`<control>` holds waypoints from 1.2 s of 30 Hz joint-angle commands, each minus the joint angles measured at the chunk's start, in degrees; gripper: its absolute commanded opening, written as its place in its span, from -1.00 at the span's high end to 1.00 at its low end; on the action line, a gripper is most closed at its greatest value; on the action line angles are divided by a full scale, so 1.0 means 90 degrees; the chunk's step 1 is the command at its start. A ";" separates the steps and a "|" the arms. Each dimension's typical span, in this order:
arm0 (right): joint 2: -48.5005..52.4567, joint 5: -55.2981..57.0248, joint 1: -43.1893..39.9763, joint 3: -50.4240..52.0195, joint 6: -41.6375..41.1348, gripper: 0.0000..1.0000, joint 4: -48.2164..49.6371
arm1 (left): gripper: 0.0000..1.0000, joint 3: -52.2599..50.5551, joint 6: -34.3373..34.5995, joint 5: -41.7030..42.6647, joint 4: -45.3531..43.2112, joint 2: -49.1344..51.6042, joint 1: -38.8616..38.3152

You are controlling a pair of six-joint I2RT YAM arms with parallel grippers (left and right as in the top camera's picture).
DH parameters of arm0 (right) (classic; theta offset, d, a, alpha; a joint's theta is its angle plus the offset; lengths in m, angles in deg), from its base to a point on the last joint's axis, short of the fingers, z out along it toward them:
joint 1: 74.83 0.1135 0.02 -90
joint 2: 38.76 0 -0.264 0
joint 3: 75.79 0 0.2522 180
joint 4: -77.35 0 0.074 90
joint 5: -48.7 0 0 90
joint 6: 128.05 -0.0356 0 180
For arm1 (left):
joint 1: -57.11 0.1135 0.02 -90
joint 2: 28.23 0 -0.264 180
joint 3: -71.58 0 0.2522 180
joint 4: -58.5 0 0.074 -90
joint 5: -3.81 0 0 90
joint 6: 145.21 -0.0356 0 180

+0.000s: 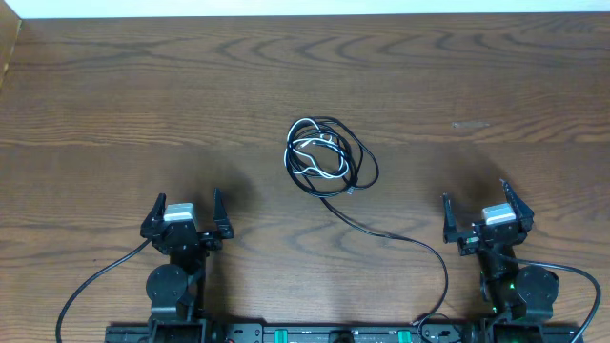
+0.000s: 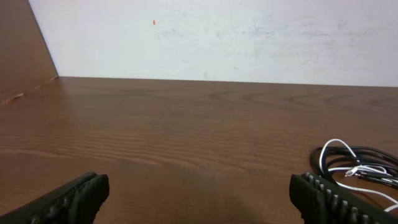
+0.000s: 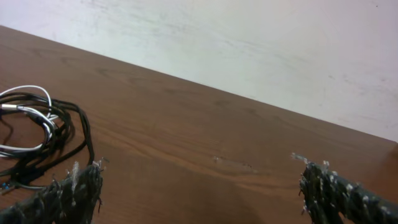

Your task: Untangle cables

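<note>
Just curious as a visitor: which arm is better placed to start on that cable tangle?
Probably the right gripper. It and the left gripper both stand open, about equally far from the cables, but a loose black strand trails toward the right arm, an easy end to pull.

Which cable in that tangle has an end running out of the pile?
One black cable: its long tail snakes away from the pile alone. The white cable lies looped wholly inside the pile.

A dark wood-grain counter [image 1: 143, 95] is carrying a small tangled coil of cables [image 1: 329, 155] near its middle. Black loops are wrapping around a white cable [image 1: 310, 148], and one black strand [image 1: 400, 236] is trailing toward the near edge.
</note>
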 commanded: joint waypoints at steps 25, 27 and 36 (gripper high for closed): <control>-0.0005 -0.0002 0.0036 0.0005 0.0036 -0.98 -0.0027 | -0.96 -0.0085 -0.0085 -0.0063 0.0304 -0.0053 -0.0022; -0.0005 -0.0002 0.0036 0.0005 0.0036 -0.99 -0.0029 | -0.95 -0.0085 -0.0085 -0.0063 0.0304 -0.0051 -0.0019; -0.0005 -0.0248 0.0036 0.0005 0.0032 -0.99 0.0180 | -0.95 -0.0085 -0.0083 0.0097 0.0282 -0.0051 -0.0019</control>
